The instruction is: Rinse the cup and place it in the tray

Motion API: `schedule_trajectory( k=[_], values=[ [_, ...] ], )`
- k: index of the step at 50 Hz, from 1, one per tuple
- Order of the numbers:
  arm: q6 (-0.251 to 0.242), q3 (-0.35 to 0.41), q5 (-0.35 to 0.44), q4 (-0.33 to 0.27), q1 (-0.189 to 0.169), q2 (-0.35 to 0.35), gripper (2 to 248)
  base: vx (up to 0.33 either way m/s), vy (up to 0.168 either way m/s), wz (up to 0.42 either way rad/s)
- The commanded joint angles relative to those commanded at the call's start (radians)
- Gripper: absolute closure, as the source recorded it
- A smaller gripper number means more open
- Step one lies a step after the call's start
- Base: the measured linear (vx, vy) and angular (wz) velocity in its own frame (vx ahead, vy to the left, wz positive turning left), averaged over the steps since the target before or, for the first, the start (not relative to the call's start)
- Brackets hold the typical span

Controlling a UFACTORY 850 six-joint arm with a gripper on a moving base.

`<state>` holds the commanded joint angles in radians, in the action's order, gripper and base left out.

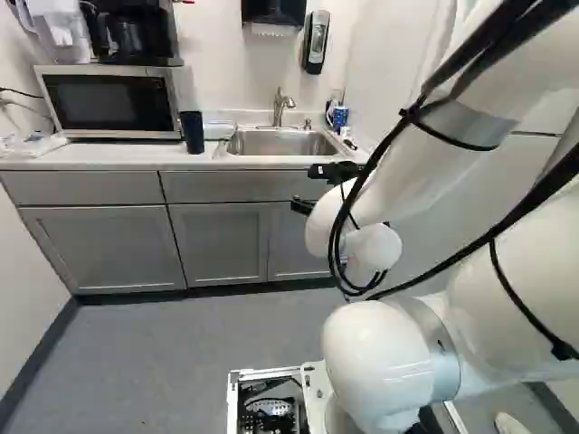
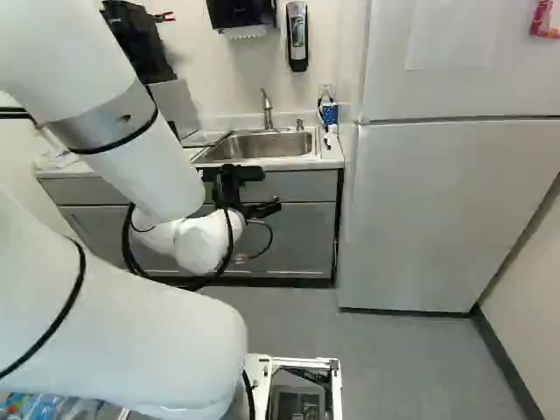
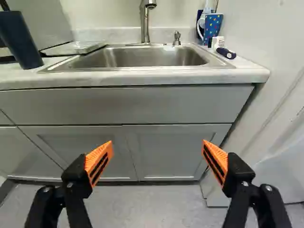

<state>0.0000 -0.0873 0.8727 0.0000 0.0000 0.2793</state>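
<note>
Counter run ahead of me: sink in the middle, faucet at its back, small pump beside the faucet. Microwave sits at the left of the left base view, coffee maker on top. Paper towel dispenser and soap dispenser on the wall above. Fridge stands just right of the counter in the right base view. Obstacles: counter front edge and cabinet doors face the claw, between it and the basin. Small white bottle and dark-capped item lie near the sink's right rim.

Claw is released, fingers wide apart, nothing between the pads. Two cup candidates; can't tell which one counts. Dark tumbler is on the counter, ahead of the claw and to its left. Blue patterned mug is ahead and to its right, by the sink's back right corner. Both well apart from the fingers. Pale flat tray is between tumbler and sink.
</note>
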Motion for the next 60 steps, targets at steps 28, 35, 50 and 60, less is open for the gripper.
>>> schedule_trajectory(
  k=[28,35,50,60],
  values=[
    [0.0,0.0,0.0,0.0,0.0,0.001,3,0.0,0.0,0.0],
    [0.0,-0.007,0.0,0.0,0.0,0.009,3,0.0,0.0,0.0],
    [0.0,-0.034,0.0,0.0,0.0,0.021,3,0.0,0.0,0.0],
    [0.0,-0.06,0.0,0.0,-0.003,0.02,3,0.0,0.0,0.0]
  ],
)
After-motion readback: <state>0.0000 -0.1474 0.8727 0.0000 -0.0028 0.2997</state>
